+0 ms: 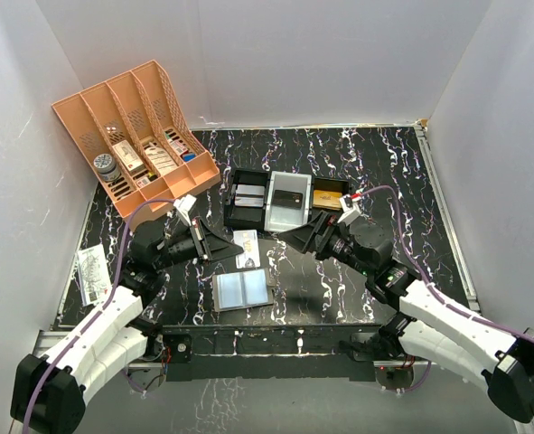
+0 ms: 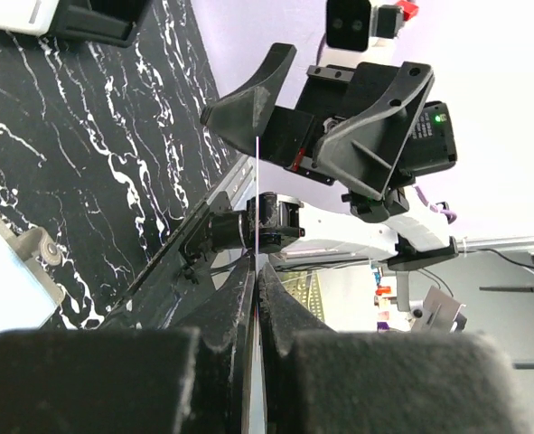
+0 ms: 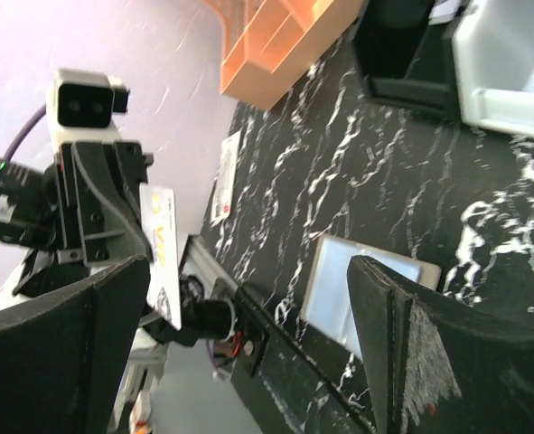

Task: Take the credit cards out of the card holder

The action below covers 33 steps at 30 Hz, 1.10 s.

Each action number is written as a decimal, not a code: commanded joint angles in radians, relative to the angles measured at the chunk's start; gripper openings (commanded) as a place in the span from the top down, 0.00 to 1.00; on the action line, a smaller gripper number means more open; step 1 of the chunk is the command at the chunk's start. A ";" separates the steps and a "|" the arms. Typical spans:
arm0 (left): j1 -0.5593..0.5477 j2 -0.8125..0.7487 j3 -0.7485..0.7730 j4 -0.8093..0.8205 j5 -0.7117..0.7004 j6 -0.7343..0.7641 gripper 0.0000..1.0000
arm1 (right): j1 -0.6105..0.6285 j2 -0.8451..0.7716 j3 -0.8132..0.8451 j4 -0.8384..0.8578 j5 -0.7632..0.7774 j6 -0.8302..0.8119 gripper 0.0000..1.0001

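The card holder (image 1: pixel 241 289) lies open and flat on the black marble table, grey-blue inside up; it also shows in the right wrist view (image 3: pixel 339 289). My left gripper (image 1: pixel 229 245) is shut on a white printed credit card (image 1: pixel 248 248) and holds it on edge above the table, just beyond the holder's far side. In the left wrist view the card (image 2: pixel 257 181) is a thin line between the closed fingers. In the right wrist view its face (image 3: pixel 163 258) shows yellow lettering. My right gripper (image 1: pixel 295 237) is open and empty, facing the card from the right, a short gap away.
A black three-compartment tray (image 1: pixel 231 206) behind the grippers holds grey cards, a dark card and an orange card (image 1: pixel 326 193). A big orange lattice organiser (image 1: pixel 135 136) stands at the back left. A paper leaflet (image 1: pixel 90 271) lies at the left edge.
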 commanded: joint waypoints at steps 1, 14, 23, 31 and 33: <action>0.004 -0.024 0.044 0.014 0.043 0.054 1.00 | -0.005 0.028 0.029 0.168 -0.180 -0.001 0.11; 0.004 -0.054 0.024 0.087 0.055 0.090 1.00 | -0.003 0.228 0.137 0.304 -0.398 0.026 0.27; 0.004 -0.042 0.004 0.111 0.054 0.078 1.00 | 0.004 0.310 0.078 0.586 -0.460 0.148 0.41; 0.004 -0.026 0.003 0.120 0.057 0.054 1.00 | 0.043 0.391 0.129 0.530 -0.501 0.104 0.59; 0.004 -0.027 0.003 0.128 0.058 0.048 1.00 | 0.046 0.411 0.126 0.562 -0.515 0.121 0.62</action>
